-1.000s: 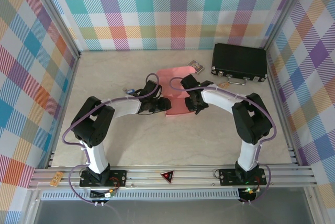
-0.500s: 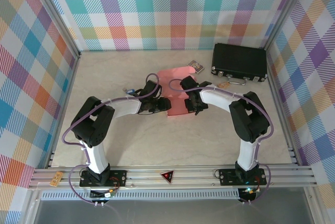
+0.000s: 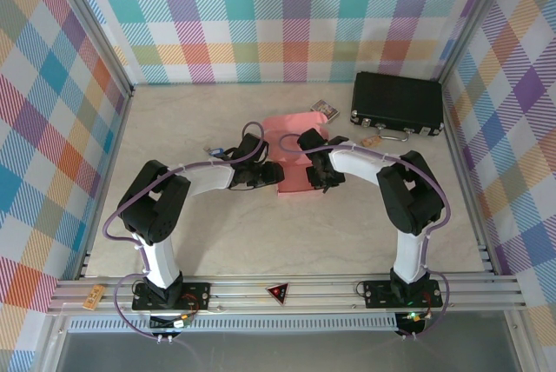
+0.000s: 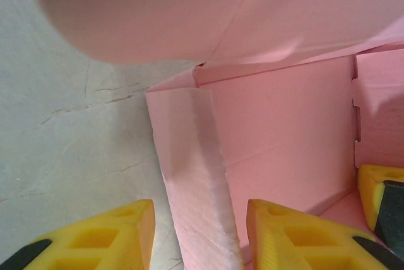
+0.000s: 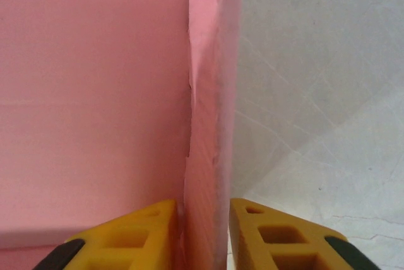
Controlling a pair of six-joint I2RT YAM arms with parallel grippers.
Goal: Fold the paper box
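One shift, right arm [image 3: 365,162] leftward at paper box [image 3: 290,125], left arm [image 3: 205,179] unmoved

Light falls bright, even and diffuse from above. In the top view the table [image 3: 261,242] carries only faint, soft-edged shadows beside the arms. Above the fingers [image 4: 95,245] of the left gripper [image 4: 201,219], a flap of the paper box [image 4: 290,131] looms close and fully blurred, while the wall between them is sharp. To the right of the fingers [image 5: 278,235] of the right gripper [image 5: 203,210], a soft diagonal shadow edge crosses the table. The fingers themselves look slightly soft.
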